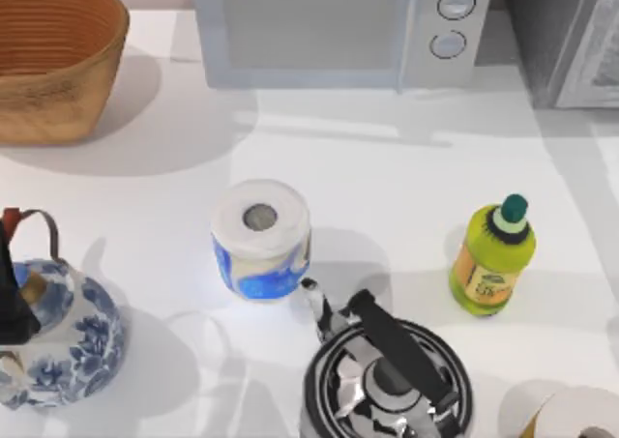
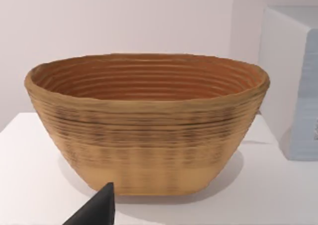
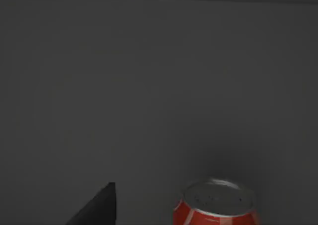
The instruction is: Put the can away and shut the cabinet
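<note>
In front of my right wrist camera, against a dark grey wall that I judge to be the cabinet (image 3: pixel 149 86) interior, stands the can (image 3: pixel 216 205): red with pale stripes, silver top up, upright. One dark fingertip (image 3: pixel 99 207) of my right gripper shows beside it, apart from it; I cannot tell whether those fingers are spread or closed, or whether they grasp the can. I judge the can light, stiff while full but easily dented on its thin wall, and smooth enough to slip. The hold should be across the middle of the body, below the rim, with moderate squeeze. In the top view the cabinet (image 1: pixel 571 32) sits at the table's far right corner, its pale framed door (image 1: pixel 604 56) at the edge of view. Next to it is the microwave (image 1: pixel 338 27); a green bottle (image 1: pixel 491 256), paper roll (image 1: pixel 260 237), kettle (image 1: pixel 387 375) and painted teapot (image 1: pixel 53 332) stand nearer. My left gripper faces the basket (image 2: pixel 149 125) at far left, one fingertip (image 2: pixel 99 210) visible; its finger state I cannot tell.
</note>
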You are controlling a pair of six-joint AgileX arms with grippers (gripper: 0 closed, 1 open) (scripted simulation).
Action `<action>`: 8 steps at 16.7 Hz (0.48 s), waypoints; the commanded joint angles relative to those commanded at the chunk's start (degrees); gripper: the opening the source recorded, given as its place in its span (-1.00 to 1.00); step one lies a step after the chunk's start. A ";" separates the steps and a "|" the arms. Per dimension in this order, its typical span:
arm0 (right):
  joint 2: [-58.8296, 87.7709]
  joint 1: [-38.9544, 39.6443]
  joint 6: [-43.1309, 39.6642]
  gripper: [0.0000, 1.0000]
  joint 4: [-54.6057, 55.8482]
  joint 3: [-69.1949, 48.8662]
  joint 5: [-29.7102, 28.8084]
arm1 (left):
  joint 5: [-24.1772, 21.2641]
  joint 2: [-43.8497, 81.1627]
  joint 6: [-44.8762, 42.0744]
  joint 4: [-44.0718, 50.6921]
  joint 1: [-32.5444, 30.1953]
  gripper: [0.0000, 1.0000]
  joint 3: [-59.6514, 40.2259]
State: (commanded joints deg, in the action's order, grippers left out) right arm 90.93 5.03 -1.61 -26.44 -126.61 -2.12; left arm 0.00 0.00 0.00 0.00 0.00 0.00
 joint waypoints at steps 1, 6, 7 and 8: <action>-5.28 -0.16 -0.23 1.00 1.93 6.41 0.63 | 0.00 0.00 0.00 0.00 0.00 1.00 0.00; -33.72 -1.24 -0.78 1.00 11.52 46.02 3.09 | 0.00 0.00 0.00 0.00 0.00 1.00 0.00; -39.40 -1.51 -0.77 1.00 13.28 54.69 3.39 | 0.00 0.00 0.00 0.00 0.00 1.00 0.00; -44.95 -1.80 -0.72 1.00 14.97 63.18 3.62 | 0.00 0.00 0.00 0.00 0.00 1.00 0.00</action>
State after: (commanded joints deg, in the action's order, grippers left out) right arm 45.98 3.23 -2.33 -11.47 -63.43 1.50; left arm 0.00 0.00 0.00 0.00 0.00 0.00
